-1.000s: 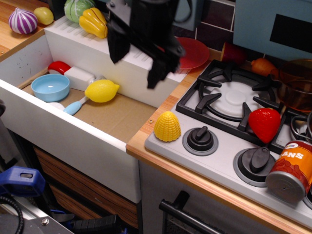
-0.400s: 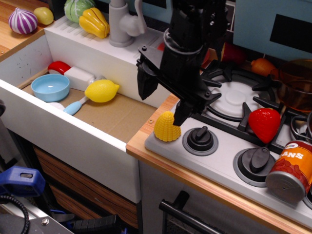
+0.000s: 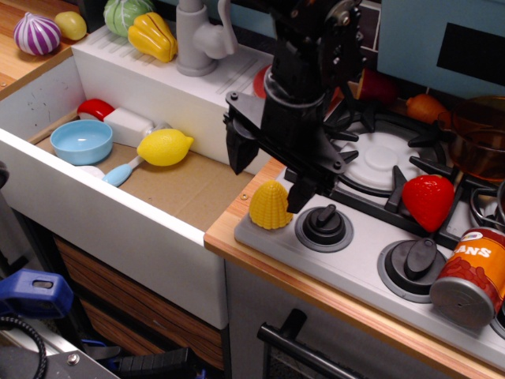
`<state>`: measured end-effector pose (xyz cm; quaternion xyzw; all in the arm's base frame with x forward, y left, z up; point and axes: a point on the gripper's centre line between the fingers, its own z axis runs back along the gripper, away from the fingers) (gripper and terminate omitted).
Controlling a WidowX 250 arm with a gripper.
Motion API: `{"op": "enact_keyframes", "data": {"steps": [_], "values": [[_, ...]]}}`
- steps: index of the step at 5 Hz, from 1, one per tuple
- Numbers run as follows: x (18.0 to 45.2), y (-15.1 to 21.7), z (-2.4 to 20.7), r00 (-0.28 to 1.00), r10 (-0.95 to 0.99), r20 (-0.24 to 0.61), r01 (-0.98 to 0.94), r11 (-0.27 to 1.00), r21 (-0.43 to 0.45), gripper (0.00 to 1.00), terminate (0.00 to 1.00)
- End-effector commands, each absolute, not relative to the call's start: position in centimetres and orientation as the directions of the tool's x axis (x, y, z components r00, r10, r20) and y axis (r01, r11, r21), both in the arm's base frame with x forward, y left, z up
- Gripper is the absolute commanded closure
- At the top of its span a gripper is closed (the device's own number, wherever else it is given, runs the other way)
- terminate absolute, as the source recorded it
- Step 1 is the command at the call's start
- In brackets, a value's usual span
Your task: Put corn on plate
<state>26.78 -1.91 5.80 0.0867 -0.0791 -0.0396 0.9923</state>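
The corn (image 3: 271, 205), a small yellow ridged dome, stands at the front left corner of the grey stove panel. My black gripper (image 3: 268, 175) hangs just above it, open, with one finger (image 3: 237, 151) to the corn's upper left and the other (image 3: 301, 194) at its right. The fingers straddle the corn's top; I cannot tell if they touch it. The red plate (image 3: 260, 79) lies behind the sink wall and is almost wholly hidden by my arm; only a red sliver shows.
The sink holds a light blue bowl (image 3: 81, 140), a lemon (image 3: 165, 147) and a blue brush (image 3: 121, 171). A yellow pepper (image 3: 151, 35) and a grey faucet (image 3: 197, 35) sit on the back ledge. Stove knobs (image 3: 323, 223), a strawberry (image 3: 428, 200) and a can (image 3: 470, 276) lie to the right.
My gripper came from the upper left, over the sink's back wall, down and right to the corn. In the last moment it dropped a little lower around it.
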Motion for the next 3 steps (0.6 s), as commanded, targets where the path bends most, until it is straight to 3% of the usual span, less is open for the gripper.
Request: {"op": "enact_keyframes", "data": {"steps": [1, 2, 3], "values": [[27.6, -1.0, 5.0, 0.979, -0.075, 0.192, 0.048, 0.989, 0.142, 0.00, 0.00], [27.6, -0.5, 3.7, 0.976, -0.063, 0.208, 0.041, 0.993, 0.109, 0.00, 0.00], [27.7, -0.5, 3.4, 0.981, -0.040, 0.191, 0.023, 0.996, 0.090, 1.00, 0.00]]}}
